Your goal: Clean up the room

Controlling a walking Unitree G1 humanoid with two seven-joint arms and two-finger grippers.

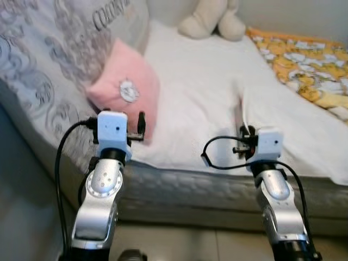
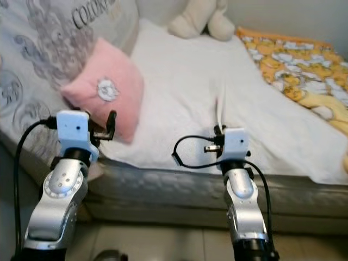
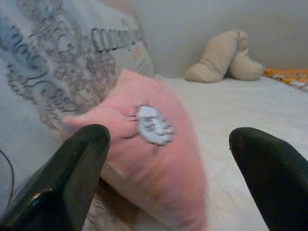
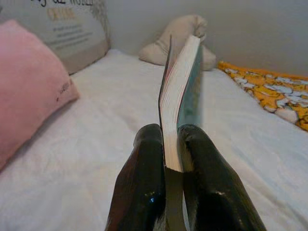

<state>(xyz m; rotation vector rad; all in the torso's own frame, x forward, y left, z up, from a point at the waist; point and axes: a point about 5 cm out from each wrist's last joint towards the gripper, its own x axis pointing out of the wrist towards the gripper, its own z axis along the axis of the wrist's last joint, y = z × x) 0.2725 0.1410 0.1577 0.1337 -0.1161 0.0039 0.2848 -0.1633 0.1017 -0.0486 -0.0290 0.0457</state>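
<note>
Nearest the camera, the two silver arms rise in front of the bed's near edge. The right gripper has its jaws clamped on a thin book, held edge-on and upright, its pale page block showing between dark covers; it stands over the near part of the white sheet. The left gripper hovers at the bed's near left edge with its jaws wide apart and nothing between them, pointing at the pink pillow just beyond. That pillow leans tilted against a large grey patterned cushion with dark lettering, which runs along the left side of the bed. A small white patch marks the pillow's face.

Farther on, the white sheet spreads across the middle of the mattress. On the right lies an orange and yellow cartoon-print blanket, reaching toward the far right corner. At the far end, against the pale wall, sits a beige plush toy, well apart from both the pillow and the book.
</note>
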